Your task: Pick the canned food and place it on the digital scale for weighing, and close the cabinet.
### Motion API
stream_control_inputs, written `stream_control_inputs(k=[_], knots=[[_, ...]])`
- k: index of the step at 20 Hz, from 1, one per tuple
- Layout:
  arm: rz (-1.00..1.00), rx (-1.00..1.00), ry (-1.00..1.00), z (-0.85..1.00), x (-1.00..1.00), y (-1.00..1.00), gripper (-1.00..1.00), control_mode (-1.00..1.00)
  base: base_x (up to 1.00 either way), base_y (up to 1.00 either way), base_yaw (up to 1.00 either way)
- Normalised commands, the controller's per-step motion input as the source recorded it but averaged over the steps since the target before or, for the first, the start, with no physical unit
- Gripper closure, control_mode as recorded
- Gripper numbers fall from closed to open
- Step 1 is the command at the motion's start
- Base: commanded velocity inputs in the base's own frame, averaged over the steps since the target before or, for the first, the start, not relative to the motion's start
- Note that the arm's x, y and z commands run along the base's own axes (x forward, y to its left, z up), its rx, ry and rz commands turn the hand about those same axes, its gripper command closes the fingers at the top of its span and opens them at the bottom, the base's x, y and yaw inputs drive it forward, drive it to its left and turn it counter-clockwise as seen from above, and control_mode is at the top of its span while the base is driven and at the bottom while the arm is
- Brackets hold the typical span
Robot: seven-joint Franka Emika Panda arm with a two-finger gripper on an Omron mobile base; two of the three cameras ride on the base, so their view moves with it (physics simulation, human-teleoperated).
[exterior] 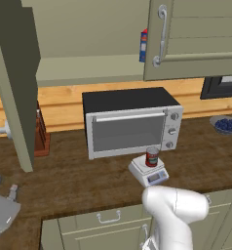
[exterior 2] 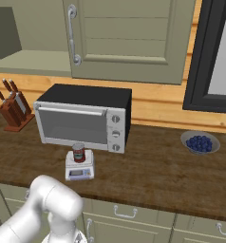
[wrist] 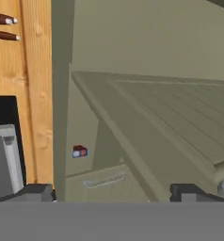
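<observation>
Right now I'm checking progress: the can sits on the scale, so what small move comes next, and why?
Probably bring the open hand against the cabinet's left door and start pushing it shut. The can already stands on the scale, and only the left cabinet door hangs open.

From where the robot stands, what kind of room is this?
A home kitchen, rendered, by the look of it: a toaster oven on a wooden counter, a knife block, and a wall cabinet above.
</observation>
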Motion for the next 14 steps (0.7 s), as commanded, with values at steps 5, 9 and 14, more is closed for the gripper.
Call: stream_control_inputs(k=[5, 9, 14], knots=[[-0.03, -0.04, -0.02, 0.52, 0.3, 0.64, -1.0, -1.0, 0.0, 0.0, 0.0], [-0.11, 0.0, -0.14, 0.99, 0.16, 0.01, -1.0, -1.0, 0.0, 0.0, 0.0], [-0.08, 0.02, -0.13, 1.0, 0.2, -0.14, -1.0, -1.0, 0.0, 0.0, 0.0]])
